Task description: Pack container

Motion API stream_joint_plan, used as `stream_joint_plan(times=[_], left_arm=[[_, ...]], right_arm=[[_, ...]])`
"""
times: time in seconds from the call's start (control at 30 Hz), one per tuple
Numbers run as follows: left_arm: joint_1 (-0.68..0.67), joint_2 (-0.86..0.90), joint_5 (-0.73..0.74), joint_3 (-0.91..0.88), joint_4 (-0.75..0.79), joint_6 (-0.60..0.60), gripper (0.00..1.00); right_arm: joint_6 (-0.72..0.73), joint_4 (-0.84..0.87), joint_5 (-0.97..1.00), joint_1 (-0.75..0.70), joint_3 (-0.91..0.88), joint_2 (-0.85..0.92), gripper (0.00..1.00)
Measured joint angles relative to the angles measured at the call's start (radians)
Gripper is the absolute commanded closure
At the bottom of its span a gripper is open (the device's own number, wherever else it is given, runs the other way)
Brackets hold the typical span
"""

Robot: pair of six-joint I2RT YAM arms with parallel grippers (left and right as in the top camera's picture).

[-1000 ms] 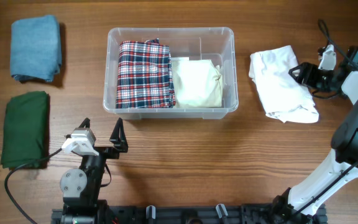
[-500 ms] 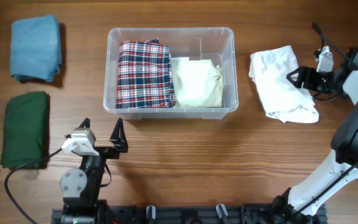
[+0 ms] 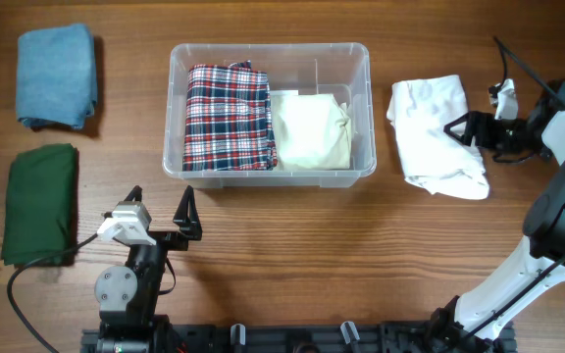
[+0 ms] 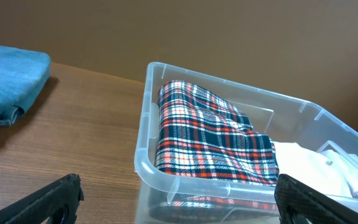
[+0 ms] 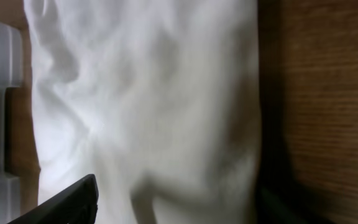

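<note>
Container (image 3: 268,46) held plaid cloth (image 3: 229,116) and cream cloth (image 3: 309,130); white cloth (image 3: 435,132), blue cloth (image 3: 57,76), green cloth (image 3: 39,201) lay outside; right gripper (image 5: 176,193) stood wide astride white cloth, left gripper (image 4: 179,190) wide, empty.

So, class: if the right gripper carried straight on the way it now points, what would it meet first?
The white cloth: it lies right ahead of the right gripper, between its open jaws. The container stands beyond, though depth is hard to judge.

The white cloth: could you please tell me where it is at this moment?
In the overhead view, the white cloth lies right of the container, apart from it, with the right gripper at its right edge.
</note>
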Motion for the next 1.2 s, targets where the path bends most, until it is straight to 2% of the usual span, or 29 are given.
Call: stream_joint_plan(times=[0.17, 0.27, 0.57, 0.93, 1.2], left_arm=[[0.000, 0.000, 0.000, 0.000, 0.000, 0.000, 0.00], [0.000, 0.000, 0.000, 0.000, 0.000, 0.000, 0.00], [0.000, 0.000, 0.000, 0.000, 0.000, 0.000, 0.00], [0.000, 0.000, 0.000, 0.000, 0.000, 0.000, 0.00], [0.000, 0.000, 0.000, 0.000, 0.000, 0.000, 0.00]], right_arm=[[0.039, -0.008, -0.014, 0.000, -0.011, 0.006, 0.60], [0.053, -0.008, -0.014, 0.000, -0.011, 0.011, 0.71], [0.063, 0.005, -0.031, 0.000, -0.013, 0.012, 0.96], [0.063, 0.047, -0.077, 0.000, -0.013, 0.012, 0.96], [0.063, -0.066, -0.076, 0.000, 0.100, 0.012, 0.96]])
